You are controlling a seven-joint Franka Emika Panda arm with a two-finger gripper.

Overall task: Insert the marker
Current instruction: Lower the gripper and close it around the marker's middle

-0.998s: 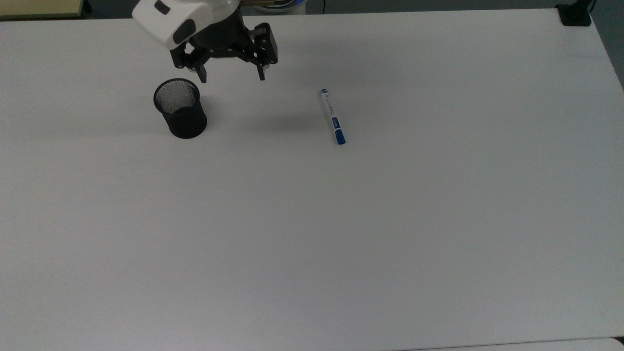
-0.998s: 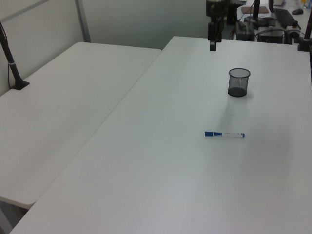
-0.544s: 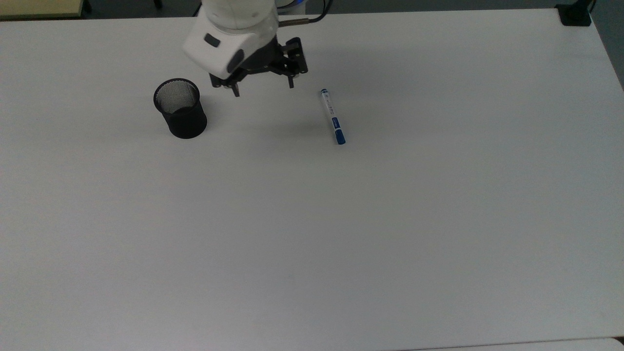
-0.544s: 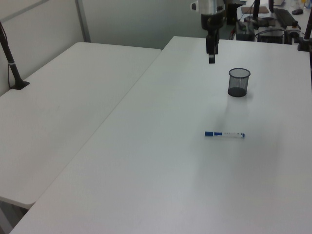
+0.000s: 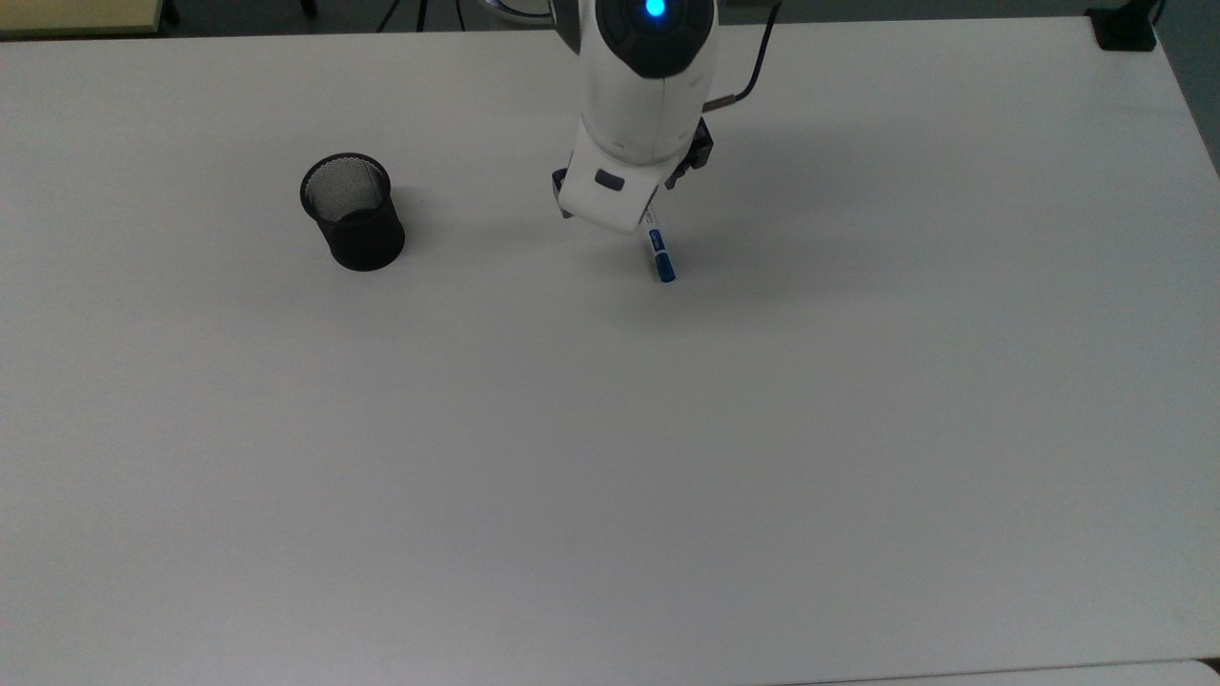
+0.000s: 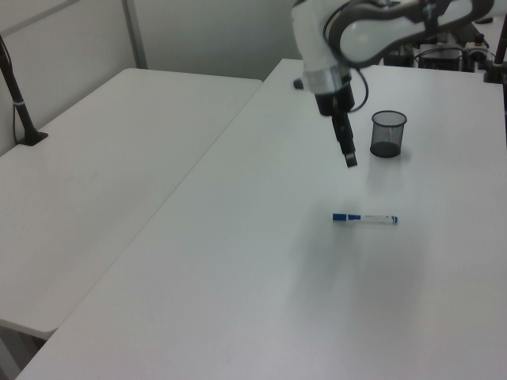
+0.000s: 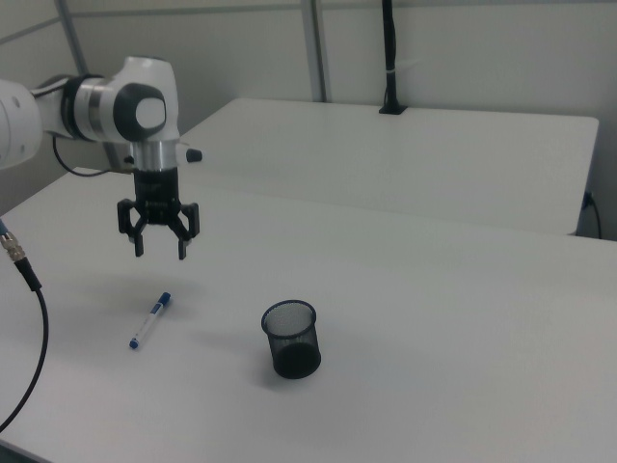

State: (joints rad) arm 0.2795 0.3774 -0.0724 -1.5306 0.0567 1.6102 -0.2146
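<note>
The marker (image 5: 660,257) lies flat on the white table (image 5: 667,429), its blue cap toward the top view's bottom. Its upper barrel is hidden there under my arm's white wrist (image 5: 629,162). The marker (image 7: 150,319) lies free in the right view, and my gripper (image 7: 160,253) hangs open above it, fingers pointing down and holding nothing. In the left view the gripper (image 6: 349,158) is above and behind the marker (image 6: 364,218). The black mesh cup (image 5: 353,211) stands upright and apart, at the top view's left. It also shows as the cup (image 7: 291,339) and the cup (image 6: 388,133).
A second white table (image 6: 95,158) adjoins on the left view's left, with a black clamped post (image 6: 20,103). A black cable (image 7: 24,280) hangs at the right view's left edge. A black clamp (image 5: 1125,29) sits on the table corner at the top view's upper right.
My arm has swung from beside the cup toward the top view's right and come down over the marker. The gripper stays open. Marker and cup have not moved.
</note>
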